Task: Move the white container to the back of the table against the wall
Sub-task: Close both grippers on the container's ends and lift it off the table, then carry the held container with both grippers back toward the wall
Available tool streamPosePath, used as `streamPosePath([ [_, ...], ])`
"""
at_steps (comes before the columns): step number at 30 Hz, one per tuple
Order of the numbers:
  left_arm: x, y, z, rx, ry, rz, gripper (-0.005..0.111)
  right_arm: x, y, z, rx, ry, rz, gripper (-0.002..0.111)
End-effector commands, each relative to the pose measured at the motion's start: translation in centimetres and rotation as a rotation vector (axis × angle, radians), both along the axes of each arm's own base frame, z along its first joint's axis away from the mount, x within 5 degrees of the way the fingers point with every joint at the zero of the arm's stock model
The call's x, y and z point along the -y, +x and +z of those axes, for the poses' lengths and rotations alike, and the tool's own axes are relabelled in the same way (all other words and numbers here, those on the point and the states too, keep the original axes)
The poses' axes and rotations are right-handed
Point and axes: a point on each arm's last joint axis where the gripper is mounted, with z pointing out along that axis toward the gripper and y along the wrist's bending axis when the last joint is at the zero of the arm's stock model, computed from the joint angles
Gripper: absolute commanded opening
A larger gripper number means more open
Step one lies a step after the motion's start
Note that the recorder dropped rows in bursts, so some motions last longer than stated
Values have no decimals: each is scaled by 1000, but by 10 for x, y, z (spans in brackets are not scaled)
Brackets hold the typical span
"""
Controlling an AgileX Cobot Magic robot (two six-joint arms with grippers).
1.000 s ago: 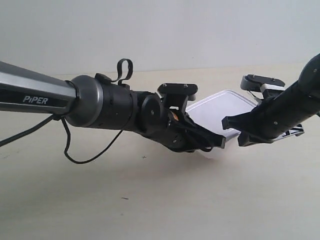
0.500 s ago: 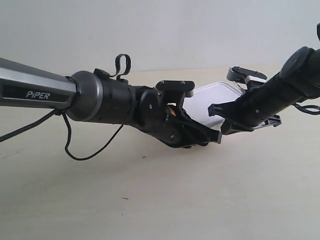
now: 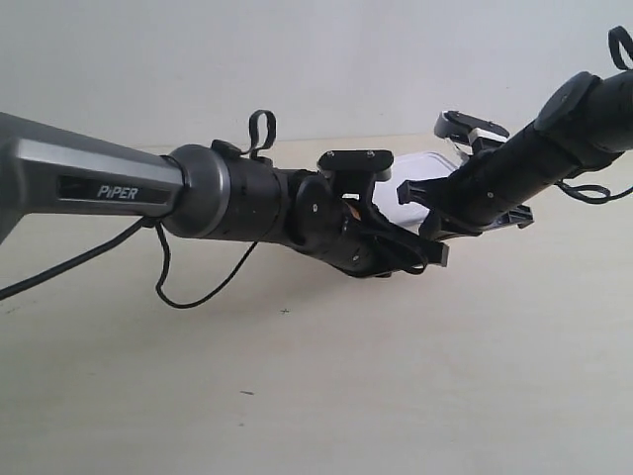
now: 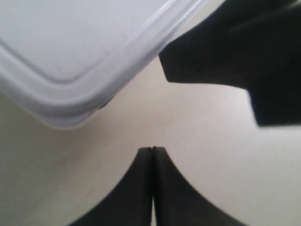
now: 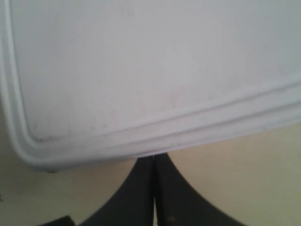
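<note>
The white container [image 3: 425,166] lies on the table [image 3: 396,386] near the wall [image 3: 297,59], mostly hidden behind both arms in the exterior view. My right gripper [image 3: 407,193] comes in from that view's right. It is shut, and in the right wrist view its tips [image 5: 154,157] touch the long rim of the container [image 5: 150,70]. My left gripper [image 3: 435,255] comes in from that view's left, also shut. In the left wrist view it [image 4: 152,149] stands a little apart from a rounded corner of the container [image 4: 70,47], with bare table between.
A black part of the right arm [image 4: 235,47] shows close to the left gripper in the left wrist view. A loose black cable [image 3: 188,292] hangs under the left arm. Pale smooth table with tiny dark specks [image 3: 285,312] spreads in front.
The right gripper has travelled toward the wall with the container ahead of it; the container now lies farther back. The left arm has followed in the same direction.
</note>
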Motion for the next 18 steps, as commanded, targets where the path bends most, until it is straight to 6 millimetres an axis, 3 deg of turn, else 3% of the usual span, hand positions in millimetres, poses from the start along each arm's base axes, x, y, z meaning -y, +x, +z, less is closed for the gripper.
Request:
streamPosePath([
  [1, -5, 25, -3, 34, -15, 37, 0, 1, 3, 2, 10, -3, 12, 0],
  [7, -17, 58, -2, 59, 14, 37, 0, 5, 8, -4, 52, -53, 5, 0],
  [18, -39, 74, 0, 98, 36, 69, 0, 8, 27, -9, 147, -87, -49, 0],
])
